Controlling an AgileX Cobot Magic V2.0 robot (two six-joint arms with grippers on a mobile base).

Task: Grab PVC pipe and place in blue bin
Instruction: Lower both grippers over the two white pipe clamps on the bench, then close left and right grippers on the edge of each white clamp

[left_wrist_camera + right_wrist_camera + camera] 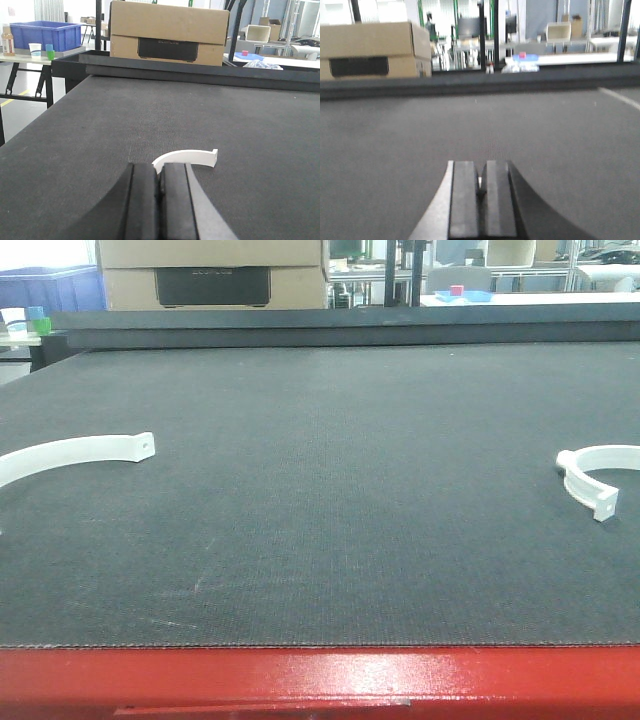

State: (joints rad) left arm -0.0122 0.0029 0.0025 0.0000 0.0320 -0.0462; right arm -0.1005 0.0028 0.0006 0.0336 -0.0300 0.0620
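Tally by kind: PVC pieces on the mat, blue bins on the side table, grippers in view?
White curved PVC pieces on the mat, one at the left and one at the right: 2
Blue bin on the side table: 1
Grippers, left gripper and right gripper, both shut: 2
Total: 5

the left gripper (160,180) shows as two flat black pads, blocky and rectangular, matte like rubber. smooth curved flanks flare outward behind them, one dark, one pale grey. the right gripper (482,175) looks the same: twin dark squared pads, one flaring flank light grey, the other nearly black, a bit blurred.
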